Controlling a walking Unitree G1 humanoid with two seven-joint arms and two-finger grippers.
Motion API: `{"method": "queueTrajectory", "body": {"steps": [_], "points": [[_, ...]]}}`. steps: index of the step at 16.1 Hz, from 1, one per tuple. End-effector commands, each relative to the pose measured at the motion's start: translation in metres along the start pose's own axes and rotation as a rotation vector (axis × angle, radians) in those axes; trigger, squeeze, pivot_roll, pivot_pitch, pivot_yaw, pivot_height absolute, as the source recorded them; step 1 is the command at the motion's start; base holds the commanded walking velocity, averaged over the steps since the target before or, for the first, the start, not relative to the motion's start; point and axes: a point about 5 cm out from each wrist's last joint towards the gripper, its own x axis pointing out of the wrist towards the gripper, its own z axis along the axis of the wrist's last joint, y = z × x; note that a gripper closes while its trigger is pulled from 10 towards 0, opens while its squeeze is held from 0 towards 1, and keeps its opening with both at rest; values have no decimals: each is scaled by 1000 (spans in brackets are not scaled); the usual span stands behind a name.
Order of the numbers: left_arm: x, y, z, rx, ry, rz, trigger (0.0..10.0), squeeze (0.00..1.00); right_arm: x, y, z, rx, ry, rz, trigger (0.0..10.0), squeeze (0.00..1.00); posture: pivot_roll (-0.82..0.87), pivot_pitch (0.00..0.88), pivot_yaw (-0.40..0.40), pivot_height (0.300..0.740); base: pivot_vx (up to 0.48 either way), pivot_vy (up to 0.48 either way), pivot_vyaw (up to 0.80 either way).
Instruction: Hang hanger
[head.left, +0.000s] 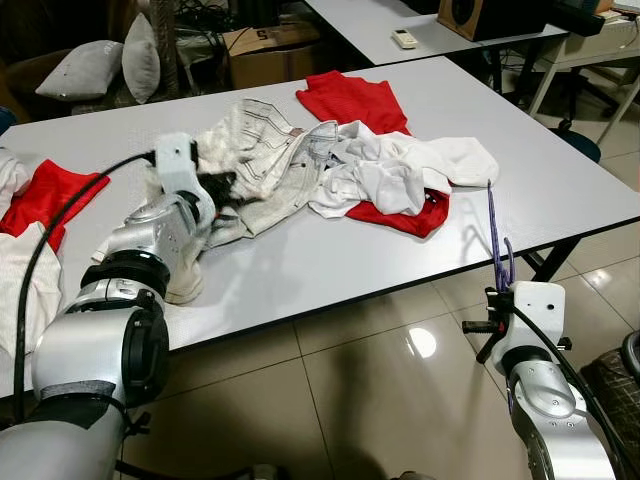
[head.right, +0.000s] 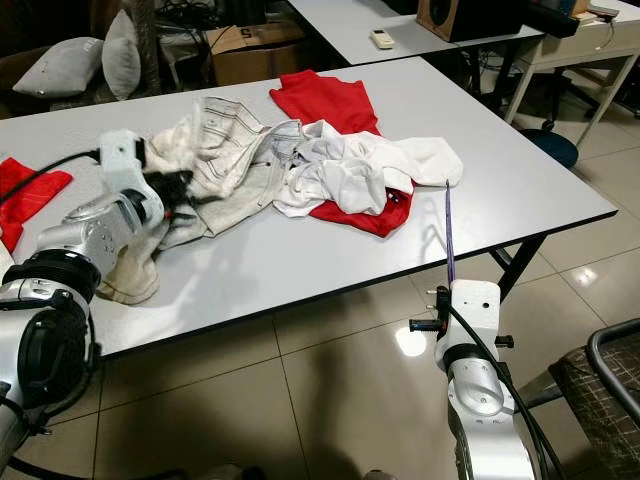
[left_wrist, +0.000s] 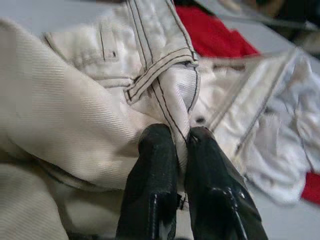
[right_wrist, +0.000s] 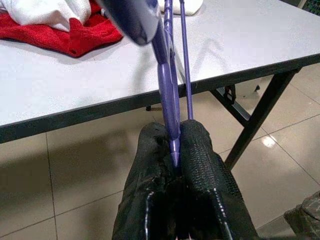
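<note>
Left eye view, white table (head.left: 300, 270), tiled floor (head.left: 380, 380)

White rectangular surface (head.left: 560, 170) on black folding legs, glossy beige tiled floor (head.left: 380, 370) with a ceiling-light glare spot, second white table (head.left: 370, 25) behind, cardboard box (head.left: 262, 52), grey cushions (head.left: 85, 68) at back left, dark chair seat (head.right: 600, 385) at right

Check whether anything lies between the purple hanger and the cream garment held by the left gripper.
Yes. The right gripper holds the purple hanger off the table's near edge; the white and red clothes lie between it and the cream garment pinched by the left gripper.
</note>
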Motion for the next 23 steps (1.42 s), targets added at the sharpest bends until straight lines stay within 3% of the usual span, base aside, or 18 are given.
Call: {"method": "queueTrajectory", "body": {"steps": [1, 4, 7, 8, 9, 10, 11, 15, 16, 17, 18, 20, 23], "points": [[-1, 3, 20, -27, -90, 33, 10000, 1000, 0, 1, -3, -9, 9, 15, 10000, 0, -160, 0, 76, 740, 0, 0, 0], [-1, 3, 18, -16, -92, 57, 10000, 1000, -1, 1, -3, -5, 12, 11, 10000, 0, -160, 0, 84, 740, 0, 0, 0], [-1, -5, -1, 92, -72, 30, 10000, 1000, -4, 2, -4, 3, 15, 0, 10000, 0, -170, 0, 100, 740, 0, 0, 0], [-2, -16, -7, 188, -62, -77, 10000, 1000, -5, 0, -5, 4, 18, -7, 10000, 0, -170, 0, 98, 740, 0, 0, 0], [-3, -18, -8, 201, -63, -97, 10000, 1000, -5, 0, -5, 5, 19, -8, 10000, 0, -170, 0, 98, 740, 0, 0, 0], [-6, -23, -5, 299, -96, -151, 10000, 1000, -6, -1, -6, 3, 21, -6, 10000, 0, -164, 0, 90, 740, 0, 0, 0], [-12, -30, -1, 456, -119, -219, 10000, 1000, -4, 1, -6, -2, 21, 6, 10000, 0, -159, 0, 84, 740, 0, 0, 0], [-20, -35, 4, 389, -139, -163, 10000, 1000, -1, 5, -3, -3, 14, 22, 10000, 0, -145, 0, 75, 740, 0, 0, 0], [-24, -37, -5, 317, -75, -157, 10000, 1000, -1, 4, -4, -2, 15, 20, 10000, 0, -149, 0, 84, 740, 0, 0, 0], [-31, -42, -23, 271, 49, -201, 10000, 1000, -2, 3, -5, 0, 17, 13, 10000, 0, -149, 0, 84, 740, 0, 0, 0], [-37, -47, -41, 283, 161, -263, 10000, 1000, -3, 2, -6, 2, 19, 9, 10000, 0, -149, 0, 88, 740, 0, 0, 0], [-41, -51, -65, 192, 223, -217, 10000, 1000, -3, 2, -5, 0, 19, 8, 10000, 0, -158, 0, 89, 740, 0, 0, 0], [-37, -55, -73, 104, 215, -125, 10000, 976, -3, 1, -4, -4, 17, 6, 10000, 0, -161, 0, 85, 740, 0, 0, 0]]}}
